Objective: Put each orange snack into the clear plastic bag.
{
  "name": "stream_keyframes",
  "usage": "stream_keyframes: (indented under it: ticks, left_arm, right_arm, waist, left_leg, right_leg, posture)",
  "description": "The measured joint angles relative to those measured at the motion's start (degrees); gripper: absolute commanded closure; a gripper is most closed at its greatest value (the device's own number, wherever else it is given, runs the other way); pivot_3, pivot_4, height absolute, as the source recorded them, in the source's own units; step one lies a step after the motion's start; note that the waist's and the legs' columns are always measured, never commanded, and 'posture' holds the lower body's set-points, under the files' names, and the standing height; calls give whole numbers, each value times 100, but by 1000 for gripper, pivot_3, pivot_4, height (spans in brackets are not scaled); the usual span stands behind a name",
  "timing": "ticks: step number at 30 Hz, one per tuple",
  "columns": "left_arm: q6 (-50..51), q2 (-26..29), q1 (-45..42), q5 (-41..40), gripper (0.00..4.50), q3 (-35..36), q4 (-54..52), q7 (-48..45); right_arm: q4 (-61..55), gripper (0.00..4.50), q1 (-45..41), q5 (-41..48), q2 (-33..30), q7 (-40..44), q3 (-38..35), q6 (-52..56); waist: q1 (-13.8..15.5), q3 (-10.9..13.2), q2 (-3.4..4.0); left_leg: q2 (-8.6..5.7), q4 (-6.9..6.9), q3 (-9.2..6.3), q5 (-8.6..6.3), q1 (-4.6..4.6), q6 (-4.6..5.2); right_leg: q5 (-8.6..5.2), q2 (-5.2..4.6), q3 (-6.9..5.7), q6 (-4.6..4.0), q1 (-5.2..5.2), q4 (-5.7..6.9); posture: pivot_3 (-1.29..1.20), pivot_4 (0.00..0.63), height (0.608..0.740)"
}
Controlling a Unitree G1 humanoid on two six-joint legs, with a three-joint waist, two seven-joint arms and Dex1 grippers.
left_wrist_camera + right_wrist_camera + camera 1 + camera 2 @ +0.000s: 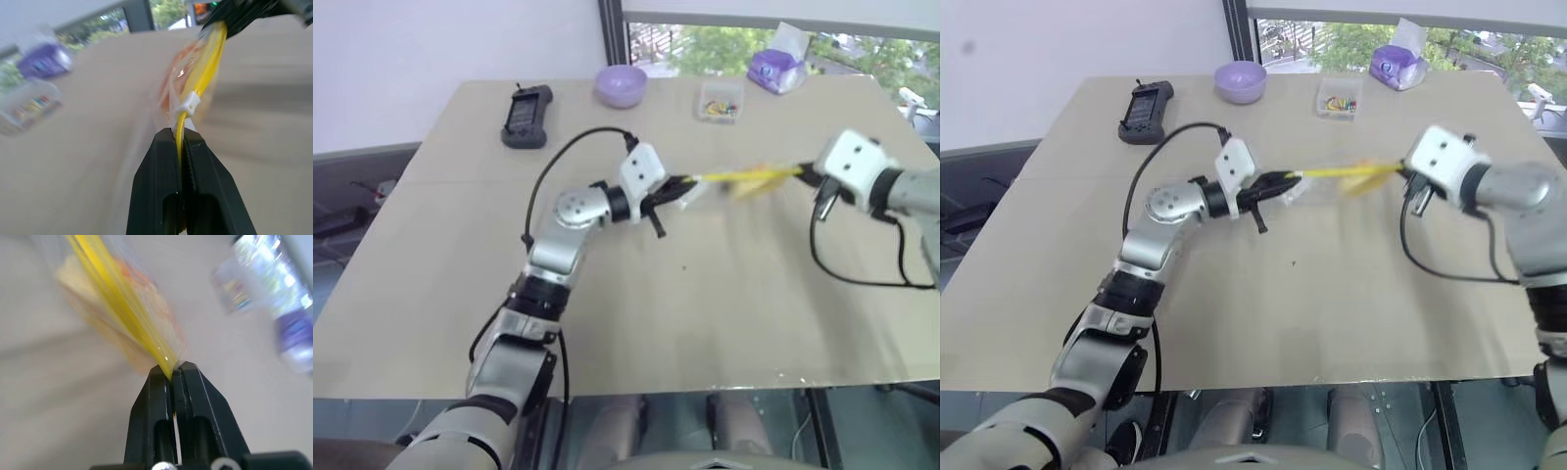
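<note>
Clear plastic bag [749, 180] hangs stretched above the bench [636, 323] between both hands, left hand [677, 188] and right hand [809, 174] each clamped shut on its yellow zip strip; an orange snack [168, 81] seems inside; keep tension even; far off, a small clear box [720, 101] holds colourful bits.

Office/lab: plain table [607, 323] by window [862, 49], floor cables [333, 220].

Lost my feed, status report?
Left gripper and right gripper shut on clear plastic bag, stretched above table. Orange snack inside. Nothing obstructing.
</note>
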Motion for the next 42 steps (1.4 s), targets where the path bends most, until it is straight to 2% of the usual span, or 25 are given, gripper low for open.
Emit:
stream_keyframes:
  ticks: [3,6,9,10,11,14,16,19,23,26,28,32,36,42]
  left_arm:
    - [-287,-106,-122,116,4500,-1,323,200]
    - [-324,-196,-24,143,4500,-6,275,275]
    - [-226,-231,404,144,4500,-71,98,275]
    - [-55,-278,814,136,4500,-139,-201,312]
    - [166,-342,1197,128,4170,-259,-330,321]
    - [483,-456,1347,3,3463,-220,-697,402]
    - [863,-592,1597,-202,2404,-230,-1122,433]
    - [1251,-683,1673,-406,1084,-230,-1329,448]
    - [1541,-701,1640,-584,1084,-190,-1475,486]
    - [1637,-682,1612,-594,1084,-164,-1469,525]
    - [1654,-651,1611,-595,1084,-132,-1467,525]
    - [1653,-635,1607,-601,1084,-130,-1451,487]
    - [1637,-569,1603,-586,1084,-130,-1373,444]
    - [1605,-492,1604,-578,1084,-136,-1339,421]
  right_arm:
    - [259,4416,-306,-82,35,-19,65,-194]
    - [215,4416,-198,-115,50,-20,64,-185]
    - [21,3771,321,-118,39,83,127,-163]
    - [-247,3273,798,-103,-25,156,124,-3]
    - [-438,3027,1238,-46,-22,261,173,291]
    - [-914,2974,1484,71,-227,448,134,695]
    - [-1543,2974,1612,396,-375,732,74,1205]
    - [-2121,2974,1442,772,-329,790,-8,1705]
    - [-2730,2974,1182,1021,-506,945,-25,2157]
    - [-2948,2974,1349,1108,-1278,1345,-54,2294]
    - [-2742,2974,1420,1018,-1527,1386,-120,2223]
    - [-2167,2974,1462,780,-1495,1163,-133,1930]
    - [-2241,2974,1540,820,-1169,1093,-58,1938]
    - [-2311,2974,1539,770,-1021,931,12,1959]
  waist:
    - [6,1,-1]
    - [14,-1,-1]
    - [12,-1,-1]
    - [19,-1,-1]
    - [24,1,0]
    - [24,3,8]
    - [6,2,8]
    - [-3,3,8]
    - [55,3,7]
    - [170,4,5]
    - [177,4,3]
    - [153,4,4]
    - [134,4,4]
    - [168,4,4]
  left_leg:
    - [-1,1,0,0,-6,0]
    - [0,-4,-4,0,-8,0]
    - [0,-6,-3,0,-10,0]
    - [3,-7,-5,0,-10,0]
    - [1,2,-3,0,-12,1]
    - [4,6,0,0,1,2]
    - [8,5,1,-1,3,3]
    - [9,6,2,0,5,3]
    - [7,7,0,0,-1,2]
    - [4,6,-3,-1,-5,2]
    - [5,6,-2,-1,-4,2]
    - [8,2,1,0,-1,1]
    - [9,2,3,0,-1,1]
    - [7,4,0,0,-3,1]
  right_leg:
    - [0,-7,0,0,-3,-1]
    - [0,-7,-1,0,-4,-6]
    - [0,-7,1,0,-6,-7]
    - [0,-8,1,0,-5,-8]
    - [0,-8,3,0,-6,1]
    - [0,-6,8,1,-1,14]
    - [0,-1,8,1,1,12]
    - [0,0,10,1,0,15]
    - [0,-4,7,1,1,9]
    - [0,-8,0,1,2,-1]
    - [0,-8,0,1,4,-3]
    - [0,-4,2,0,1,3]
    - [0,-6,5,0,-1,4]
    - [0,-9,3,0,0,2]
  posture:
    - [0,150,740]
    - [0,150,740]
    - [0,150,740]
    - [0,150,740]
    - [0,150,740]
    - [0,150,740]
    - [0,150,740]
    - [0,150,740]
    - [0,150,740]
    - [0,150,740]
    - [0,150,740]
    - [0,150,740]
    - [0,150,740]
    - [0,150,740]
